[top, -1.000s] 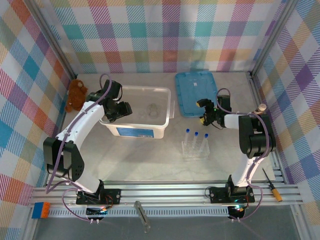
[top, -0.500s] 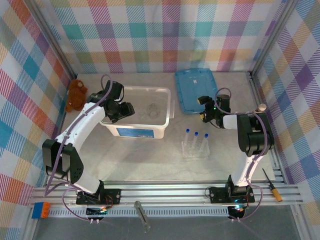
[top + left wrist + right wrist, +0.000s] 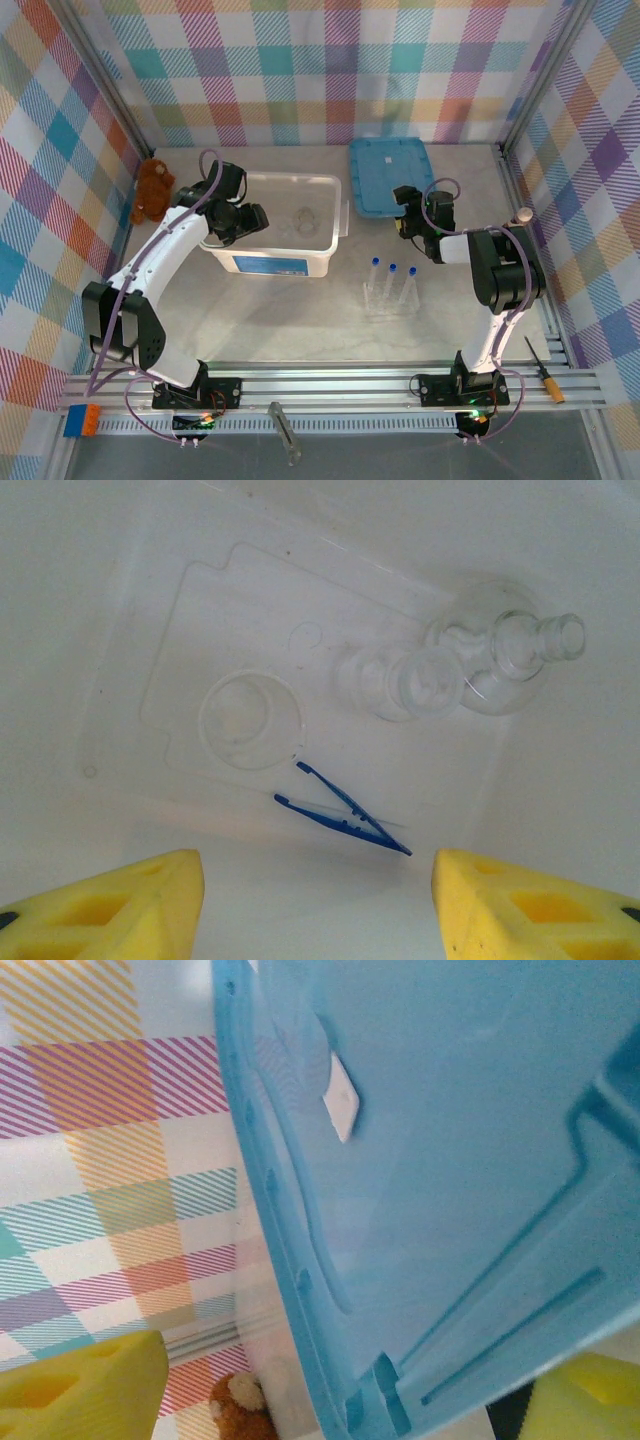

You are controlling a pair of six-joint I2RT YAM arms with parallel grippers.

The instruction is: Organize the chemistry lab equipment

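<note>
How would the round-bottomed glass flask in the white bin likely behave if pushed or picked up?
The flask seems to lie on its side, so its round body would probably roll when nudged. Smooth clear glass looks slippery and breakable. A second glass piece beside it might get knocked.

Left arm [image 3: 165, 243] and right arm [image 3: 510, 275]: white links, black joint housings, lilac cables routed externally. Black bases are bolted on the aluminium rail [image 3: 330, 385]. Finger pads [image 3: 100, 905] are moulded yellow, with recessed cut-outs.
</note>
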